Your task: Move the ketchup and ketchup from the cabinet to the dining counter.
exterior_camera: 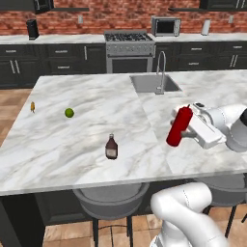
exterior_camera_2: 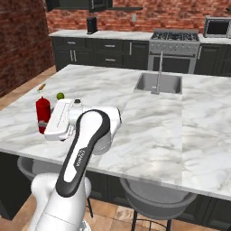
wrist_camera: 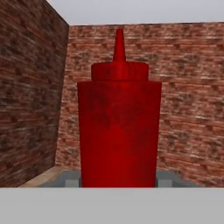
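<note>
My gripper (exterior_camera: pixel 187 134) is shut on the bright red ketchup (exterior_camera: pixel 179 126), gripping its body from the side. The bottle hangs slightly tilted, well above the dining counter (exterior_camera: pixel 96 159). From the right base view the red ketchup (exterior_camera_2: pixel 43 114) stands just left of my gripper (exterior_camera_2: pixel 48 122). In the hand view the red ketchup (wrist_camera: pixel 119 131) is seen close up, between the jaws of my gripper (wrist_camera: pixel 118 181). The dark maroon ketchup (exterior_camera: pixel 111 147) stands upright on the counter, to the left. The cabinet is out of view.
A lime (exterior_camera: pixel 69 113) and a small yellow-orange item (exterior_camera: pixel 33 106) lie at the counter's left. The steel sink (exterior_camera: pixel 144 84) and its faucet (exterior_camera: pixel 160 72) sit at the far side. Grey stools (exterior_camera: pixel 111 200) stand under the front edge. A stove (exterior_camera: pixel 129 48) lines the back wall.
</note>
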Motion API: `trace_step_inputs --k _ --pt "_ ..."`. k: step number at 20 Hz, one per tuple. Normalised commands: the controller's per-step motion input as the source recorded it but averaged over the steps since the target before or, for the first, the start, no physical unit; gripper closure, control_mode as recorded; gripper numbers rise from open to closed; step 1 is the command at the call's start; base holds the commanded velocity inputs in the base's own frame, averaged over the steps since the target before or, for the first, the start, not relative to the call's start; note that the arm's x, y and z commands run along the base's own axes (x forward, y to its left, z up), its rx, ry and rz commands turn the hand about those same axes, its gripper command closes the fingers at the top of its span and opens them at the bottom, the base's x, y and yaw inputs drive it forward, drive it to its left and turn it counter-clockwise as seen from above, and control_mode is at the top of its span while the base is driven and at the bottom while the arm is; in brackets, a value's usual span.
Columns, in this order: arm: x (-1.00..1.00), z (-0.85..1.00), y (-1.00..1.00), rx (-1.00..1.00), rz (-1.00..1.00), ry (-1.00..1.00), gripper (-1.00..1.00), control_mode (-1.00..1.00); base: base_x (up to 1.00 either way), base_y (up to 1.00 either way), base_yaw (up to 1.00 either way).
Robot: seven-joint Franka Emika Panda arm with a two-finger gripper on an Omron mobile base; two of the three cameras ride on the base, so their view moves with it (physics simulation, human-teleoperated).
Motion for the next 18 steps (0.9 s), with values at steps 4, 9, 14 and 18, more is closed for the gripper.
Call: trace_step_inputs --k 4,9,14,18 --pt "0.05 -0.50 -0.02 -0.01 0.17 -0.01 1.00 -1.00 0.00 0.00 0.00" --pt "0.10 -0.41 -0.08 -0.03 0.00 0.00 1.00 -1.00 0.00 0.00 0.00" --pt "0.20 -0.38 -0.08 -0.04 -0.09 0.01 1.00 -1.00 0.00 0.00 0.00" --pt "0.42 -0.39 -0.02 0.00 -0.01 0.00 1.00 -1.00 0.00 0.00 0.00"
